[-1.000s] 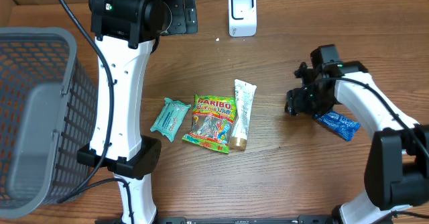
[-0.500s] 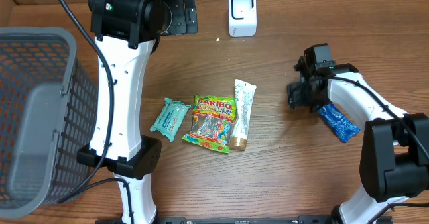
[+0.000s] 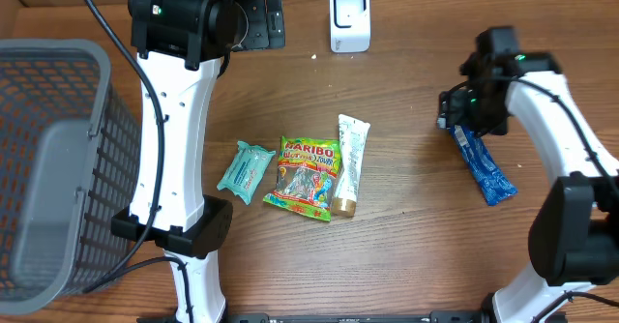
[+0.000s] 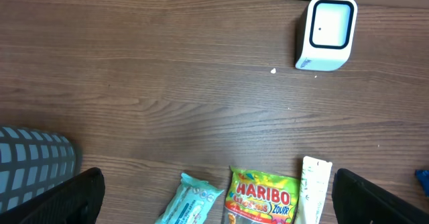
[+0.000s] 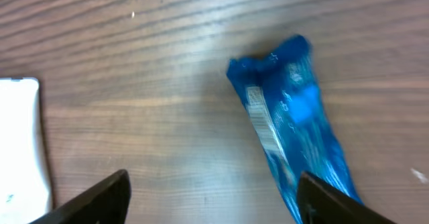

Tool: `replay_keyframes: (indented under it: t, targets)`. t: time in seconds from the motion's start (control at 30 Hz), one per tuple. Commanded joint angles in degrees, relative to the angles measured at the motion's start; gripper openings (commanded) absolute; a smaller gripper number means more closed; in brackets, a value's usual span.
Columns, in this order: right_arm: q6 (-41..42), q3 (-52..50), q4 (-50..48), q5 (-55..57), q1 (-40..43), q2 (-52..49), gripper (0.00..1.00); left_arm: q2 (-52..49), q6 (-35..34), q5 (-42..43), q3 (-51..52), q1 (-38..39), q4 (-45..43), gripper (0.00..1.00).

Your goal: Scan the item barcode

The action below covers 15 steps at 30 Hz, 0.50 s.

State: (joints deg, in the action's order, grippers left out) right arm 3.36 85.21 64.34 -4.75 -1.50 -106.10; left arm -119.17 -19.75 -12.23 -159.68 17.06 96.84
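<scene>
Right hand (image 5: 213, 187) hovers open over the blue packet (image 5: 291, 127); left hand (image 4: 218, 184) open, raised.

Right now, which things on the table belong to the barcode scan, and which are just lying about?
In the job: blue packet, white scanner, right gripper over the packet.
Lying about: Haribo bag, white tube, teal packet, grey basket.
</scene>
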Motion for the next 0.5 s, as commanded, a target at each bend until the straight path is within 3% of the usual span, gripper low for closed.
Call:
replay_keyframes:
  t: [0.0,0.1,0.47]
  targets:
    - [-5.35,-0.09,0.98,0.48,3.45,0.20,0.81,-0.52,-1.05,0.24,0.31,0.22,-0.04,1.00]
    - [-5.35,-4.39,-2.34,0.59,5.86,0.20,0.67,-0.52,-1.05,0.26,0.31,0.22,-0.04,1.00]
    - [-13.09,-19.93,-14.49,-0.94,7.58,0.20,0.65,-0.52,-1.05,0.24,0.31,0.22,-0.04,1.00]
